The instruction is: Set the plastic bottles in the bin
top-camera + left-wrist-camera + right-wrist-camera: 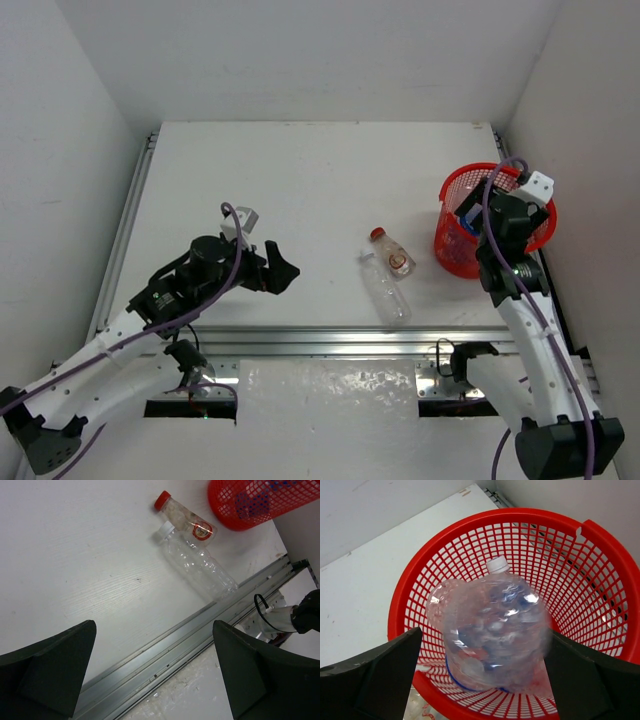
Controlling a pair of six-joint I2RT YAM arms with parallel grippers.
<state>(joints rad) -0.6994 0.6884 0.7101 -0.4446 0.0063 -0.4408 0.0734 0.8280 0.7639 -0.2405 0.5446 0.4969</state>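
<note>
The red mesh bin point(462, 180) stands at the table's right edge. My right gripper point(500, 215) hangs over it, jaws wide open. In the right wrist view a clear bottle point(490, 630) with a white cap, blurred, is between my open fingers point(485, 647) inside the bin's rim point(520, 515); the left finger stands apart from it. Blue-labelled bottles show through the mesh point(250, 502). A squat red-capped bottle point(391, 252) and an unlabelled clear bottle point(386, 288) lie side by side left of the bin. My left gripper point(280, 270) is open and empty, left of them.
An aluminium rail point(330, 340) runs along the table's near edge, and shows under my left gripper point(155, 655) in the left wrist view. White walls close in the table on the left, back and right. The two lying bottles point(200, 562) rest just beyond the rail.
</note>
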